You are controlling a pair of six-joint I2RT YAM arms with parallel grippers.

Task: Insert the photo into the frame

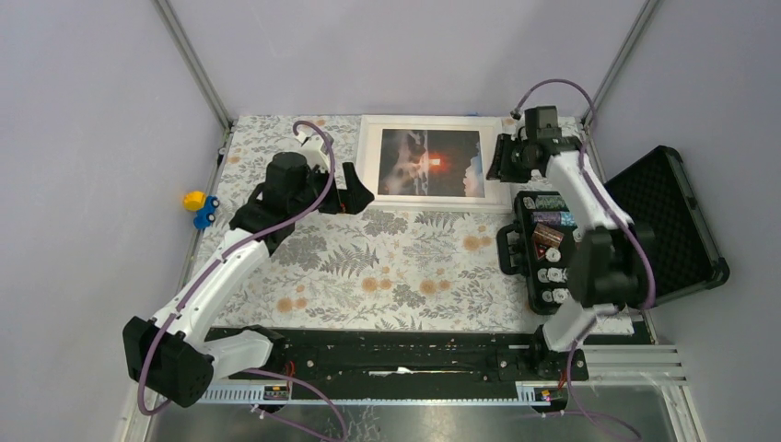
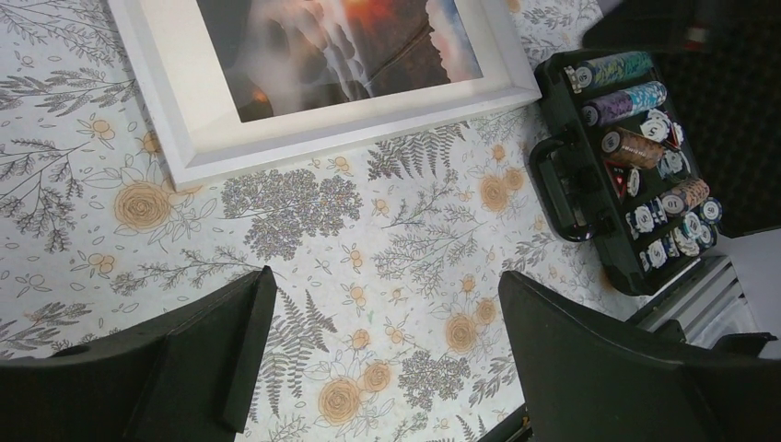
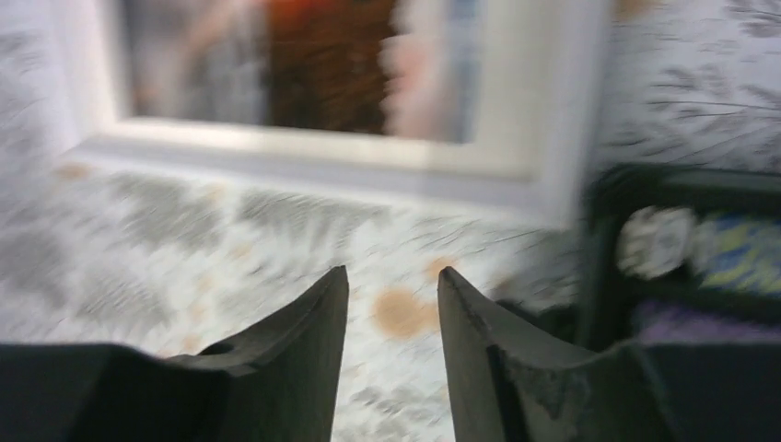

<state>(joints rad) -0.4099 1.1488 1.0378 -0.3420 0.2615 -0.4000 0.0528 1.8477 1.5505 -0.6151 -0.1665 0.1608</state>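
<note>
White frame (image 1: 368, 180) surrounds the photo (image 1: 431, 163) just ahead of both tools; print seemingly seated, so left gripper (image 2: 387, 318) gapes wide, right gripper (image 3: 393, 308) half-parted, both empty.

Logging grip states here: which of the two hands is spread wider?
The left hand: its fingers stand far apart over the floral tablecloth, whereas the right hand shows only a narrow gap.

View blurred. Right gripper (image 3: 391, 281) low in view, jaws slightly apart, nothing between, floral tablecloth (image 3: 184, 230) beneath. White frame (image 3: 322, 152) across top, photo (image 3: 313, 64) inside, orange-red patch showing. Black case (image 3: 599, 230) at right near frame corner, round chip (image 3: 656, 244) inside
</note>
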